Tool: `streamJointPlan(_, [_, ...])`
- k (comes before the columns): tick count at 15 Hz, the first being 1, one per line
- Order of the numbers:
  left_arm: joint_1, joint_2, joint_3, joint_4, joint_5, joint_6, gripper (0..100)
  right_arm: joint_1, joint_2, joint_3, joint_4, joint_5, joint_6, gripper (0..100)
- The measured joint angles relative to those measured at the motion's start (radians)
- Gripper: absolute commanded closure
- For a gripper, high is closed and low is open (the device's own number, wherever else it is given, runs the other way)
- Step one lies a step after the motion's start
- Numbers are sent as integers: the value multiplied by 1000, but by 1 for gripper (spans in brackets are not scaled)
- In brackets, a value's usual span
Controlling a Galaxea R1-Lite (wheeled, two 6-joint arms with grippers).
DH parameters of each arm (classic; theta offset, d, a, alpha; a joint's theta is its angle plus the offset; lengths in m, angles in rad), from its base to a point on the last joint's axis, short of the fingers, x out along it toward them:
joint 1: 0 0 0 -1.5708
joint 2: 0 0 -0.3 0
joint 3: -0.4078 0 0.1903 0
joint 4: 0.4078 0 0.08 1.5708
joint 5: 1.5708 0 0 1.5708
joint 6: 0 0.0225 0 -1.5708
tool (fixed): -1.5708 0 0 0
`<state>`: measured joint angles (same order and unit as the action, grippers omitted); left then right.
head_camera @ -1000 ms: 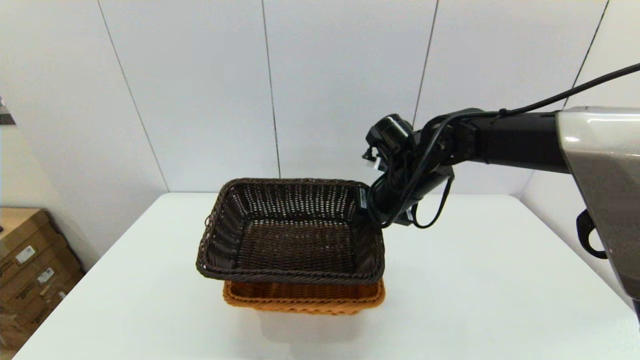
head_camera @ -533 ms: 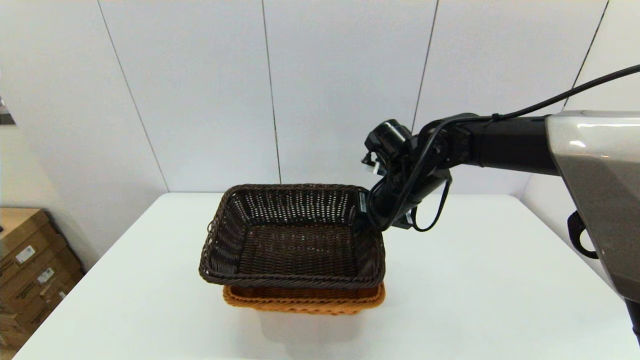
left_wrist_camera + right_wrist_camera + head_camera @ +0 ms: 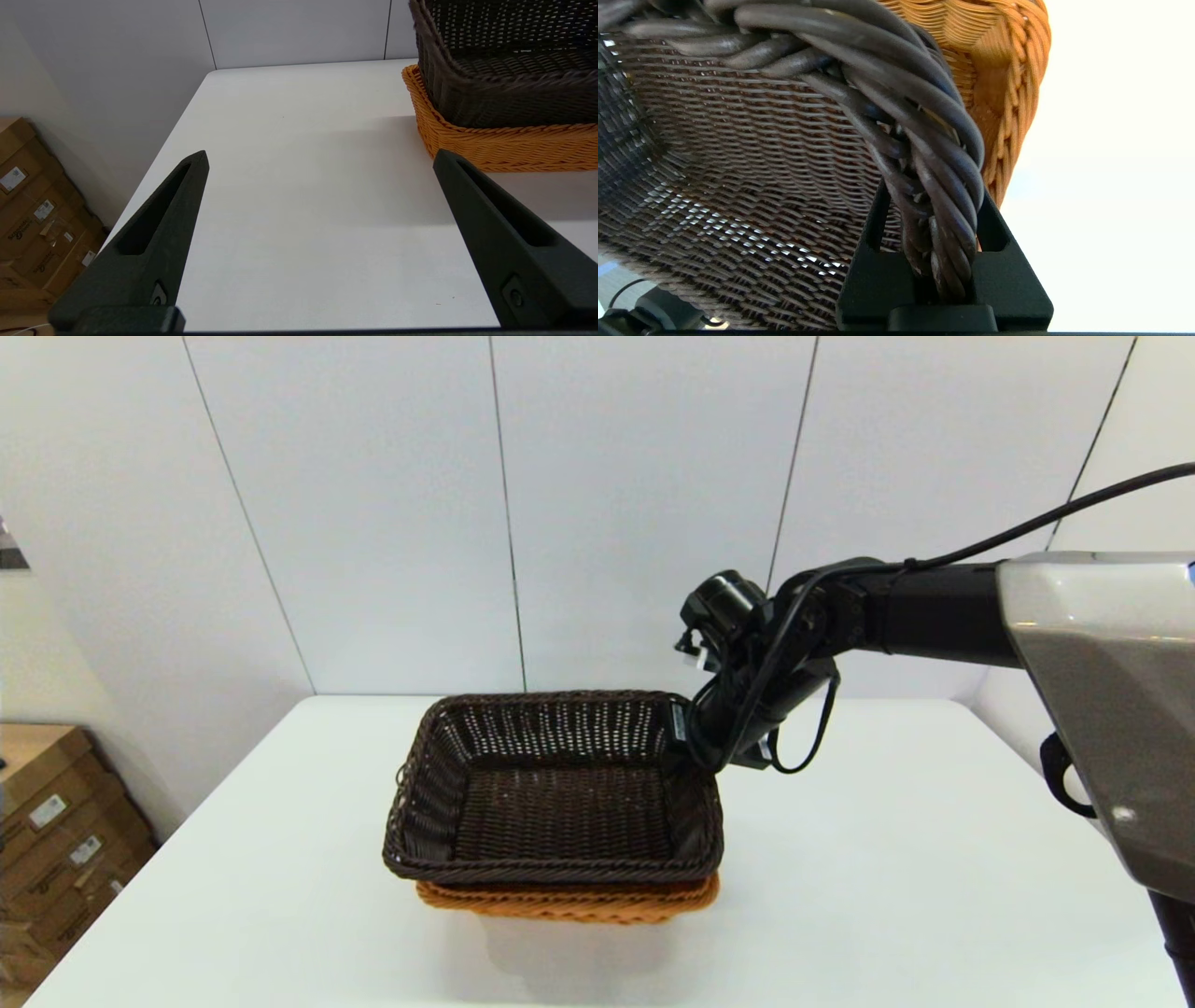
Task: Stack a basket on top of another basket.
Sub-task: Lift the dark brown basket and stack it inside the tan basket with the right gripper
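**Setting the dark basket squarely into the orange one**

Nearest you, the orange basket (image 3: 568, 902) is sitting on the white table (image 3: 934, 859) at 6 o'clock, only its front rim showing. The dark basket (image 3: 555, 793) is nesting in it, its left side overhanging towards 9 o'clock. At 2 o'clock, you are pinching the dark basket's braided rim with the right gripper (image 3: 941, 233), fingers clamped tight on it. Nudge the basket towards 3 o'clock so the rims line up, lower gently, then release. The left gripper (image 3: 317, 158) is parked with fingers spread wide, empty, well back from the baskets.
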<state>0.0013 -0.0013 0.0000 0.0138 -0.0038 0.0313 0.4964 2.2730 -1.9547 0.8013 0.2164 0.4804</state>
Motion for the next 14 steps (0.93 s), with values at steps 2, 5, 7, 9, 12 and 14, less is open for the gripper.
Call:
streamJointPlan(2, [0, 0, 0, 0, 0, -1, 0, -5, 7, 0, 0, 0, -1, 100])
streamJointPlan(5, [0, 0, 0, 0, -1, -1, 0, -11, 13, 0, 1, 1, -9, 100])
streamJointPlan(7, [0, 0, 0, 0, -1, -1, 0, -13, 19, -1, 1, 1, -10, 100])
streamJointPlan(9, [0, 0, 0, 0, 0, -1, 0, -16, 23, -1, 1, 1, -11, 100])
streamJointPlan(12, [0, 0, 0, 0, 0, -1, 0, -17, 26, -1, 10, 1, -12, 100])
streamJointPlan(14, [0, 0, 0, 0, 0, 0, 0, -17, 27, -1, 26, 3, -21, 100])
